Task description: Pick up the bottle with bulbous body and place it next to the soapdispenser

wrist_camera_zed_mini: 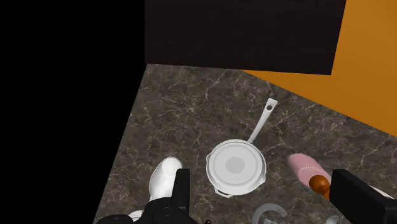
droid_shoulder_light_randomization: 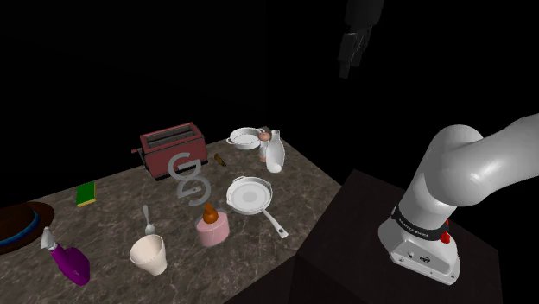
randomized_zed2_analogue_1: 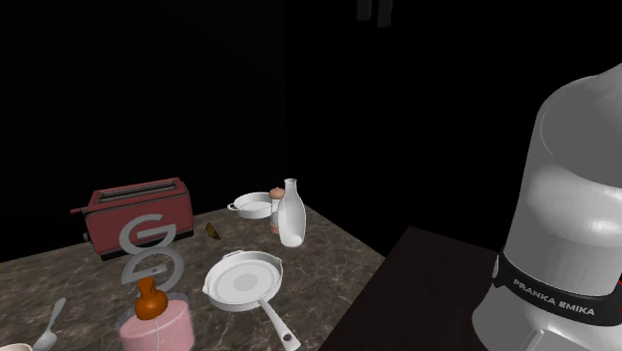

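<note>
The white bottle (droid_shoulder_light_randomization: 275,153) is standing upright near the counter's (droid_shoulder_light_randomization: 112,207) far corner, by the edge that drops into the black area. Its bulbous body is down and its narrow neck is pointing straight up. A brown-topped shaker (droid_shoulder_light_randomization: 263,136) is crowding it from behind, touching or not I cannot tell, and a small white pot (droid_shoulder_light_randomization: 245,138) is sitting just beside that.

From where I am standing, the gripper (wrist_camera_zed_mini: 262,183) is hanging high over the counter and aiming straight down, its two fingers spread wide and grasping nothing. Looking along the hand, the bottle is showing just outside one finger, not between the pair. The pan (wrist_camera_zed_mini: 236,167) is lying in the gap instead, and the pink dispenser (wrist_camera_zed_mini: 306,167) with its orange pump is sitting by the other finger.

So the bottle is lying off to one side of the gripper, away from the dispenser, and well below it. I am judging that the hand is going to need a sideways shift past the pan's rim until the neck is centred between the fingers, then a drop along the bottle's upright axis. Closing across the sides clear of the shaker is looking safer. The dispenser is standing nearer the counter's middle, beyond the pan.
</note>
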`<state>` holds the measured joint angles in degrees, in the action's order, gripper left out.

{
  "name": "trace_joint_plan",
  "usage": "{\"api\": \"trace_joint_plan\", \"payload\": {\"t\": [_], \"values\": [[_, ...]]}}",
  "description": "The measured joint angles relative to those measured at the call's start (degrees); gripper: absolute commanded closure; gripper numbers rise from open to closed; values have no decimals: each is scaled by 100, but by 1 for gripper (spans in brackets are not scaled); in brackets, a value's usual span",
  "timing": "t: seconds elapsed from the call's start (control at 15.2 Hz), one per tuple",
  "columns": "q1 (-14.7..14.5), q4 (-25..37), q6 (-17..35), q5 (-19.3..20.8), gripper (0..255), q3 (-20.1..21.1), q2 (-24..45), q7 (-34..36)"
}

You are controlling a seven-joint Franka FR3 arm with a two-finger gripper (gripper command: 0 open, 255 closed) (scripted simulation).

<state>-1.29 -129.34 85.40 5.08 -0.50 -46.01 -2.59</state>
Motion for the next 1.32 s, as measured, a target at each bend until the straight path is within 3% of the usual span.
{"api": "trace_joint_plan", "payload": {"t": [0.4, 0.79, 1.32], "values": [[63, -294, 695, 85, 0, -203, 433, -86], [134, -431, 1738, 139, 0, -464, 1378, -179], [199, -125, 2921, 65, 0, -791, 2920, -378]]}}
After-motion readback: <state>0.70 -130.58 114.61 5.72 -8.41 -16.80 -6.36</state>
